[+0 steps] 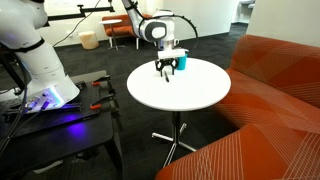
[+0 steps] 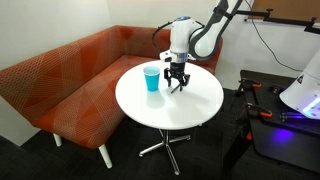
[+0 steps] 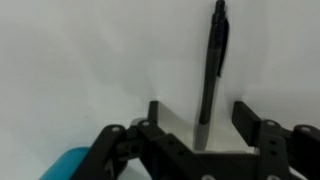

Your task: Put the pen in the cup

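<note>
The black pen (image 3: 213, 60) lies on the white round table (image 2: 190, 105) and runs away from the wrist camera, its near end between my fingers. My gripper (image 3: 200, 108) is open, low over the table, with one finger on each side of the pen and a gap to each. The blue-teal cup (image 2: 152, 78) stands upright on the table just beside the gripper (image 2: 177, 84). It also shows in an exterior view (image 1: 181, 62) and at the lower left corner of the wrist view (image 3: 70, 165). The pen shows below the gripper in both exterior views.
An orange sofa (image 2: 70, 75) curves round the far side of the table; it also shows in an exterior view (image 1: 275, 90). A black cart (image 1: 60, 115) with the robot base and tools stands beside the table.
</note>
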Controlling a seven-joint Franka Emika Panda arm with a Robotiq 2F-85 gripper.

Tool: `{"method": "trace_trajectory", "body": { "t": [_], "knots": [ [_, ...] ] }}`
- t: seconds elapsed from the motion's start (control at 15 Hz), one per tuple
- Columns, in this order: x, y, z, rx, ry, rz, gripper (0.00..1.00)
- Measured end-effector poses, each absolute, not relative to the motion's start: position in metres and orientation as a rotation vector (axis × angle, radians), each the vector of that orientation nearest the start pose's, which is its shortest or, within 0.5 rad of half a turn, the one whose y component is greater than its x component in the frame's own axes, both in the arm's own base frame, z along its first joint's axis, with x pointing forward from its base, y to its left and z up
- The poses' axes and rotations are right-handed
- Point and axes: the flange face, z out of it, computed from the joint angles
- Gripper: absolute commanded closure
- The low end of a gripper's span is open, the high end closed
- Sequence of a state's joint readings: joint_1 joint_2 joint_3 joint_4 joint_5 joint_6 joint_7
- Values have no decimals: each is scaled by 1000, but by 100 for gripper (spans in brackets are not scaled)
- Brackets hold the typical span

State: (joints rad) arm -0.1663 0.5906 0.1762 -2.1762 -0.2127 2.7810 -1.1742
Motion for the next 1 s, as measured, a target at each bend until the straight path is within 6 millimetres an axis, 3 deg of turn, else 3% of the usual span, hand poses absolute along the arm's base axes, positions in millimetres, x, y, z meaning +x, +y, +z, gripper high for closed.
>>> {"method": "trace_trajectory", "body": {
  "t": [0.4, 0.8, 1.0],
  "knots": [
    [558, 20, 129, -2455, -1958, -78, 99],
    [558, 20, 131, -2454, -1956, -72, 97],
    [559, 19, 140, -2473, -1941, -90, 97]
  ]
}}
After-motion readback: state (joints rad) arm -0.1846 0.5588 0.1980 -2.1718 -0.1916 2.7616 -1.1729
